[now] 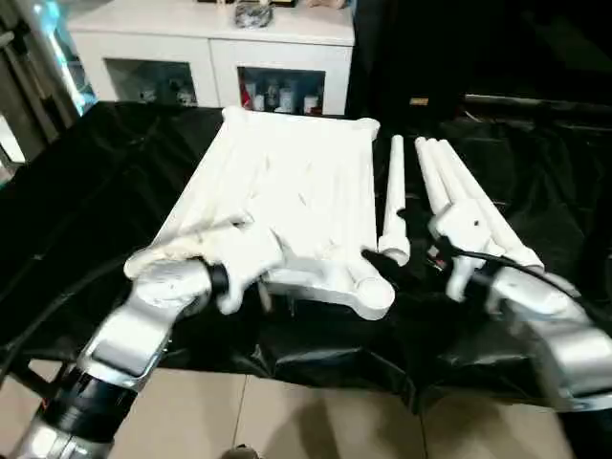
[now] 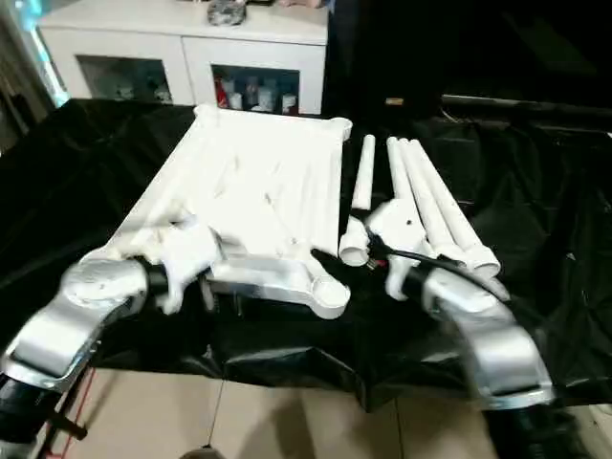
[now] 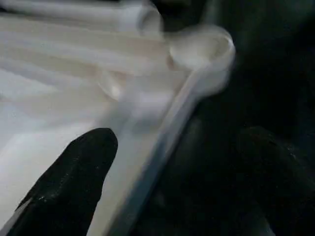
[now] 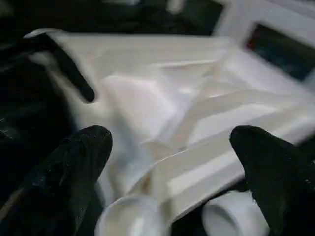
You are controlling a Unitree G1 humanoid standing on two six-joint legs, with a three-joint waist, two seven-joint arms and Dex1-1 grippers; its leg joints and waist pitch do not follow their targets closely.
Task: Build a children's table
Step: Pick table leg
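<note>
Nearest the lens: two silver forearms reaching out over the near edge of the black-draped table (image 1: 86, 220).

Left gripper (image 3: 162, 196): spread wide, one black finger (image 3: 74, 177) over the white ribbed underside, the other out over the black cloth, the tabletop's rim running between them. Holds nothing yet. Wrist bent inward, forearm angled up from the lower left, hand sitting at the near-left edge of the tabletop (image 1: 287, 191). Probably placed so as to pinch or steady that rim while a leg goes in.

Straight ahead of both hands: tabletop lying upside down, ribs up, round corner sockets open to the top, likely so the legs can be pushed in from above. Near-right socket (image 1: 371, 295) sits between the two grippers.

Right gripper (image 4: 172, 162): wide open as well, empty, both black fingers (image 4: 268, 167) framing that near-right corner, with the open end of a leg just below it. Forearm coming in from the lower right, wrist turned toward the socket.

Just past the right hand: one leg (image 1: 394, 196) alone beside the tabletop's right edge, wide end nearest; three more legs (image 1: 459, 196) bundled side by side farther right, laid within easy reach, none fitted yet.
</note>
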